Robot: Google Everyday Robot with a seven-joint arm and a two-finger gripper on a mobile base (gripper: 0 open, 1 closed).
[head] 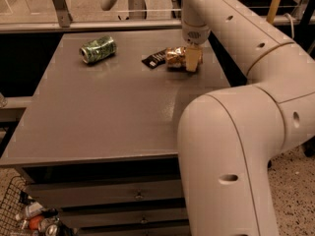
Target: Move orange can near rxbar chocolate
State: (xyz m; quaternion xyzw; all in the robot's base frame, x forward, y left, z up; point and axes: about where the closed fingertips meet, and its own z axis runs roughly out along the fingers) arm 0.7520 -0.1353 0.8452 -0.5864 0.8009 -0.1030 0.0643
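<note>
The orange can (173, 56), shiny copper and dented, lies on its side at the far right of the grey table (113, 112). Its left end touches or nearly touches the rxbar chocolate (154, 60), a flat black wrapper with white lettering. My gripper (192, 59) comes down from the arm above and is opening around the can's right end, low at the table top. The gripper's tan fingers (191, 58) hide that end of the can.
A green dented can (98, 49) lies on its side at the far left of the table. My large white arm (236, 132) fills the right foreground. A rail (98, 26) runs behind the table. Drawers (138, 195) sit under it, and a basket of items (29, 218) at lower left.
</note>
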